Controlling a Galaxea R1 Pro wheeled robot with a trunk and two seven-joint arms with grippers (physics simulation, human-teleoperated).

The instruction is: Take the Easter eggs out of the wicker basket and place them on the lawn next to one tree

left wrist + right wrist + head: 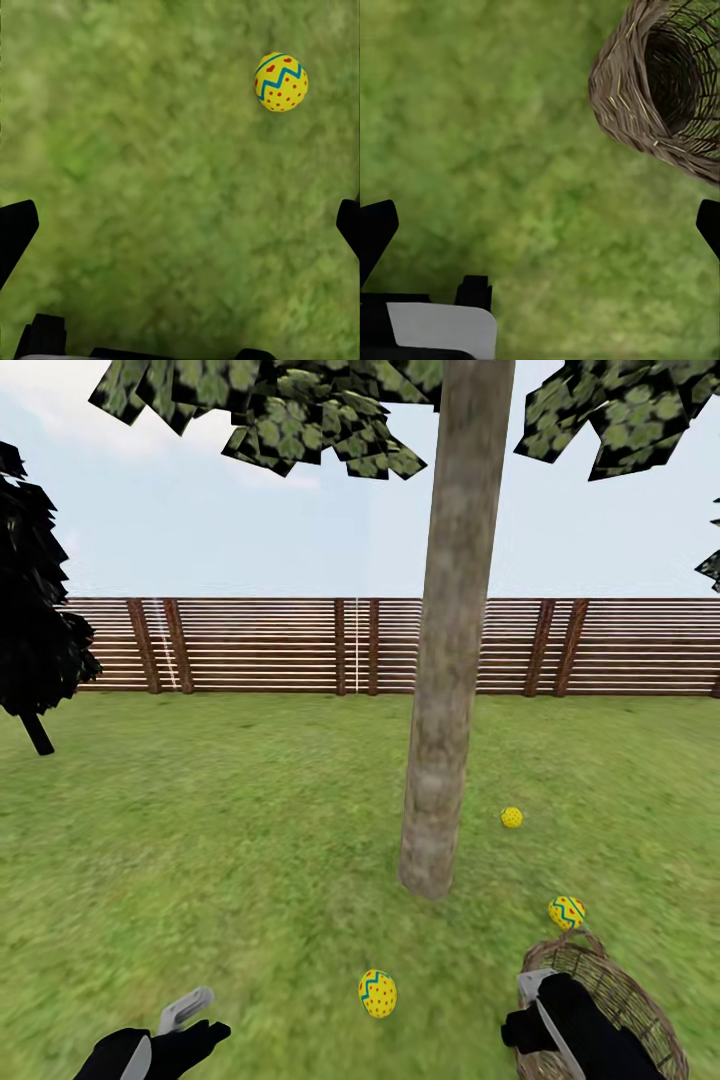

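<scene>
Left tool (178,1028) low at the lower left of the head view, fingers spread and holding nothing; in the left wrist view the dark fingertips (16,229) stand wide apart at both edges over bare grass. Probably spread that way because its load is still to be picked up. One Easter egg (281,81) lying toward the upper right of that wrist picture, apart from the fingers, resting on the lawn (150,187).

Right tool (548,1010) at the lower right of the head view, just beside the wicker basket (620,990); equally spread and empty, with fingertips (376,232) wide apart in the right wrist view. Basket at the upper right of that wrist picture, tipped so its mouth faces the camera, interior dark with no egg to be seen inside.

Outward from there, in the head view: one egg (377,993) in the lower middle, between the two arms; a second (567,912) just beyond the basket rim; a third (511,817) further off, right of centre. All three gathered near the foot of the tree (445,710), whose pale trunk runs up the middle. Judged from this layout, placing looks still to be done.

Slatted fence (300,645) across the middle; black tree (35,610) at the left edge.

No brand, label or legible writing anywhere.
</scene>
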